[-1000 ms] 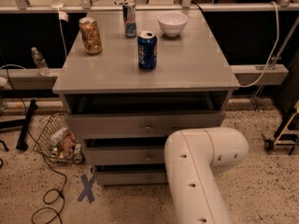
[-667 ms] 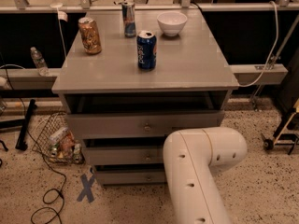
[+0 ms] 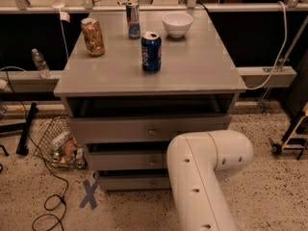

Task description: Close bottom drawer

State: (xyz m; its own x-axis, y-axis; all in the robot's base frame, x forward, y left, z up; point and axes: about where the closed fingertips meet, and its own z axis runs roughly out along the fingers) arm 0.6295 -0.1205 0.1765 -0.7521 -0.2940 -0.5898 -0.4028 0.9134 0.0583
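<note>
My arm (image 3: 202,177) filled the near right, with the tool out of sight beyond it, so I could not tell its state. I judged this the approach: the bottom drawer (image 3: 130,183), lowest in the cabinet (image 3: 144,88) and beside the arm, wanted a square push on its front. A wire basket (image 3: 57,146) crowded the floor to its left.

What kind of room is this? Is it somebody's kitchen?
Probably not a kitchen: it looks like a robot testing lab. A white robot arm stands before a grey cabinet, a blue tape X marks the floor, and loose cables trail there. The gripper is out of sight, past the arm.
</note>
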